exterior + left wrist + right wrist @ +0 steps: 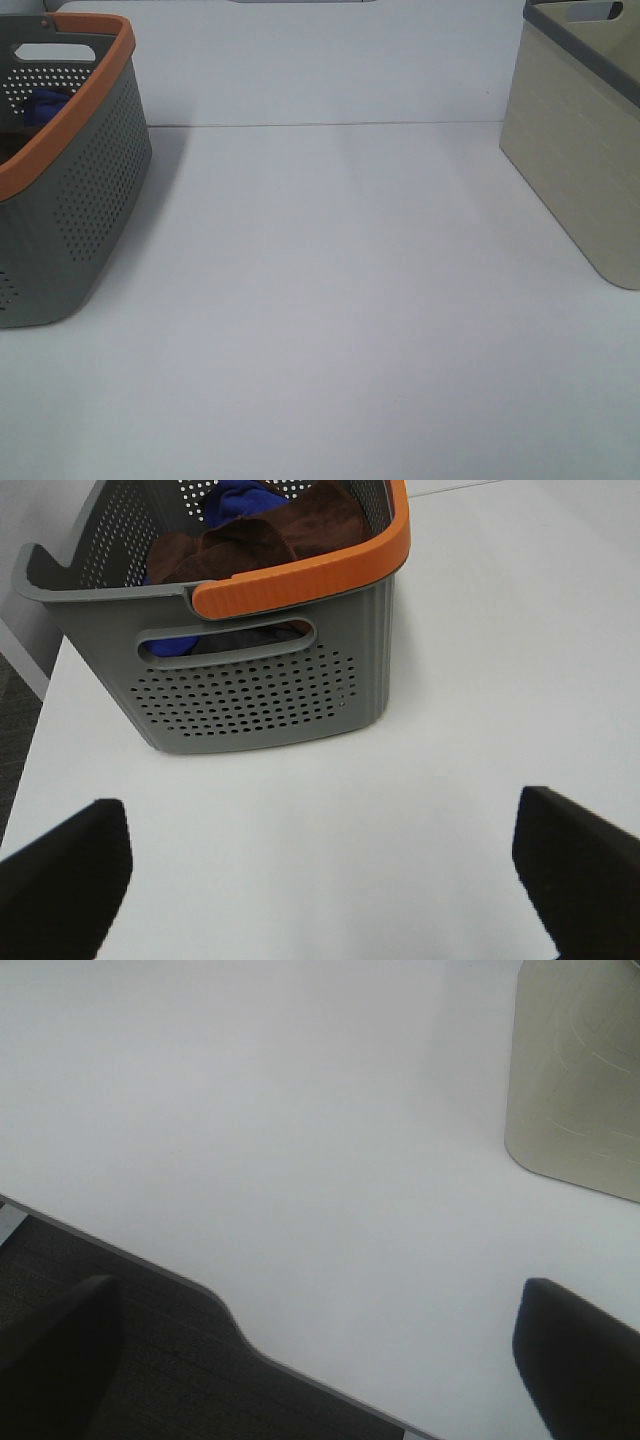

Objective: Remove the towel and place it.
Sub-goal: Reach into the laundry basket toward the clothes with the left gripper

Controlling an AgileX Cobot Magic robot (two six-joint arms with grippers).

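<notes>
The maroon towel [265,535] lies crumpled inside the grey perforated basket [250,695] with the orange rim, next to a blue cloth [240,498]. In the high view the basket [90,190] stands at the left edge; the blue cloth [45,105] and a bit of the towel show inside it. My left gripper [320,880] is open and empty, over the table a short way from the basket's handle side. My right gripper [320,1360] is open and empty above the table's near edge. Neither gripper shows in the high view.
A beige bin [585,150] with a dark grey rim stands at the right of the white table [330,300]; its wall shows in the right wrist view [580,1070]. The table's edge with a notch [225,1310] and dark floor lie below my right gripper.
</notes>
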